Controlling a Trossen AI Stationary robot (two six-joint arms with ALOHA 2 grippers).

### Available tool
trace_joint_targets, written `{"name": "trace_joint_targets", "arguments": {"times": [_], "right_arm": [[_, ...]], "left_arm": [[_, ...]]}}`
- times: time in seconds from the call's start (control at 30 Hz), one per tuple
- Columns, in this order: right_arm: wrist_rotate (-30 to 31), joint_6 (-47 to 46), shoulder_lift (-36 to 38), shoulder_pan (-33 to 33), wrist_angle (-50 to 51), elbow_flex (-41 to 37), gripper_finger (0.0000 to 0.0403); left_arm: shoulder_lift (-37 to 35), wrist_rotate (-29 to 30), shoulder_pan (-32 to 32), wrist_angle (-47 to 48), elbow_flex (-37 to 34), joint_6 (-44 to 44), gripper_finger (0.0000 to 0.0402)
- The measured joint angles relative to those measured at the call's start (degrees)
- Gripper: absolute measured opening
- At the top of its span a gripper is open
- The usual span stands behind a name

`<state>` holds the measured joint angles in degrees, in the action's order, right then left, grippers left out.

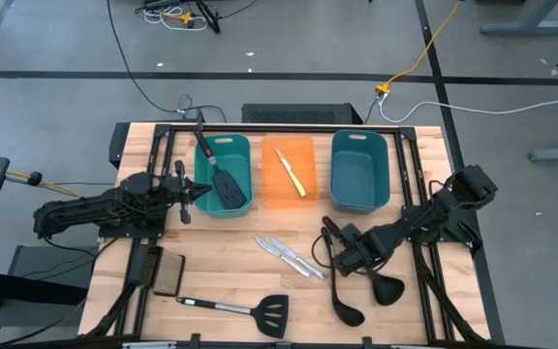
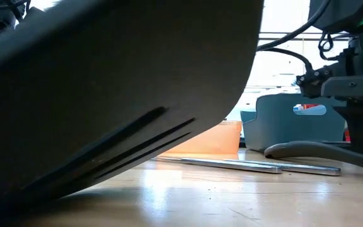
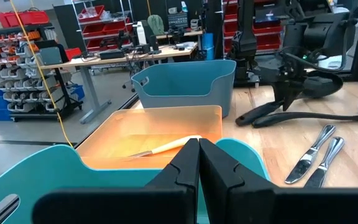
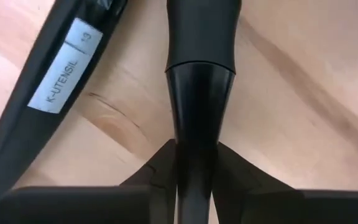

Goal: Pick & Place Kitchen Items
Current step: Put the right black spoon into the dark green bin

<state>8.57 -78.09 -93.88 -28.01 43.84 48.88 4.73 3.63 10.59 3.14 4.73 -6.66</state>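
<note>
Here, ladle in hand: the right gripper (image 1: 345, 254) is down at the table over the handles of two long black ladles; in the right wrist view one ladle handle (image 4: 197, 99) runs straight between its two dark fingers, which press on both sides of it, so the jaws are nearly shut and clamped on that handle
Second ladle: its labelled handle (image 4: 48, 93) lies just beside the gripped one, outside the jaws; both bowls (image 1: 371, 296) rest on the wood toward the table's near edge
Likely reason: gripping the handle and not the bowl gives the fingers a narrow, even bar to lift by, I judge
Table knives: a small cluster (image 1: 289, 257) lies flat on the table, near the gripper, on its left-arm side
Spatula on table: one black slotted spatula (image 1: 250, 311) lies near the front edge, untouched
Items already binned: another spatula (image 1: 223, 179) leans in the teal bin (image 1: 244, 145); a cream-handled knife (image 1: 292, 173) lies in the orange bin (image 1: 306, 145); the blue bin (image 1: 359, 143) shows nothing inside
Left gripper (image 1: 190, 191): waits by the teal bin, fingers pressed together, holding nothing
</note>
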Motion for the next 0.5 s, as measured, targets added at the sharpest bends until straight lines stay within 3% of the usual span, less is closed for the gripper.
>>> {"name": "trace_joint_targets", "arguments": {"times": [0.3,0.5], "right_arm": [[2.0,4.8,0.2,1.0,6.3,6.9,0.0071],[11.4,14.3,3.8,1.0,4.5,13.1,0.0071]], "left_arm": [[0.0,-0.2,0.0,0.0,0.0,0.2,0.0018],[0.0,-0.2,0.0,0.0,0.0,0.3,0.0018]]}}
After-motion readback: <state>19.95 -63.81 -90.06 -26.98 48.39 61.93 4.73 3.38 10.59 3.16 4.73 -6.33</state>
